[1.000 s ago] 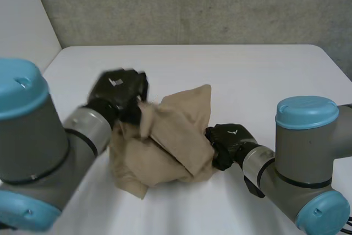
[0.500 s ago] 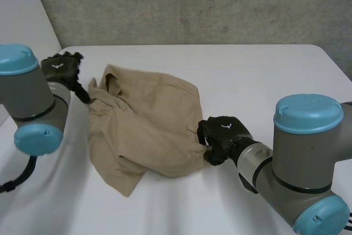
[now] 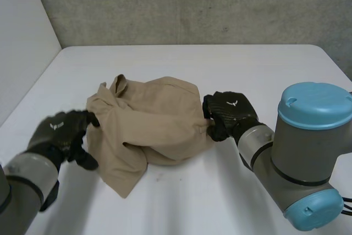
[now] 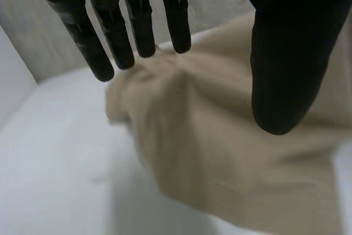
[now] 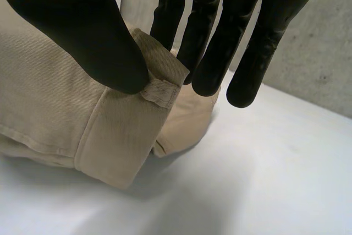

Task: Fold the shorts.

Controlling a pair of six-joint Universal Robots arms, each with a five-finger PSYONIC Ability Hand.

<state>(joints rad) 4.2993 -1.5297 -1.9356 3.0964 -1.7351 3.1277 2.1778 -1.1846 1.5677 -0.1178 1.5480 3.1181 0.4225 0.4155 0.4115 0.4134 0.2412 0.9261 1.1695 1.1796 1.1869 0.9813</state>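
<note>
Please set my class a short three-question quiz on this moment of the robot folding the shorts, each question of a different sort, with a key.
1. True or false: the right hand pinches an edge of the shorts between thumb and fingers.
2. Choose one. The left hand is:
A) open, fingers straight, holding nothing
B) curled tightly round the waistband
C) lifting a corner high off the surface
3. Fill the gap: the shorts lie crumpled, not yet neatly folded, on the white ____.

Key
1. True: the right wrist view shows the thumb pressing the waistband against the fingers.
2. A
3. table
</note>
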